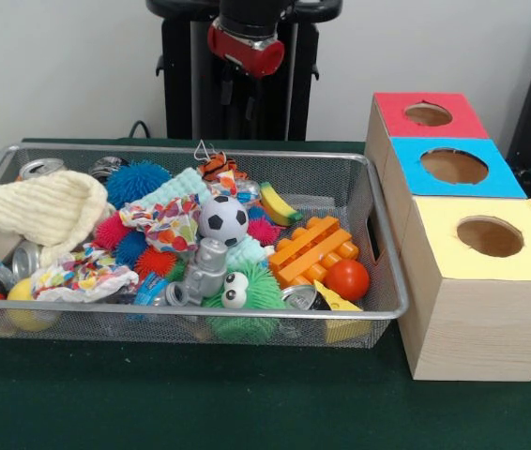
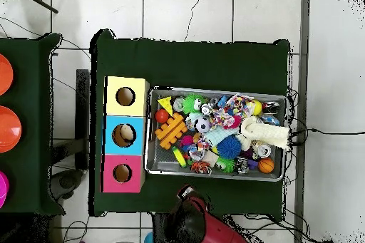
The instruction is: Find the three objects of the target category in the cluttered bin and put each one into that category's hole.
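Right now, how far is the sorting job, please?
Nothing visibly done: the overhead view shows something pale inside the blue-topped wooden box's hole, but I cannot tell what. Nothing is in hand; the red and black arm is drawn back behind the wire mesh bin, its gripper in view. The bin is full of toys, cans and cloths, so the search seems all ahead.
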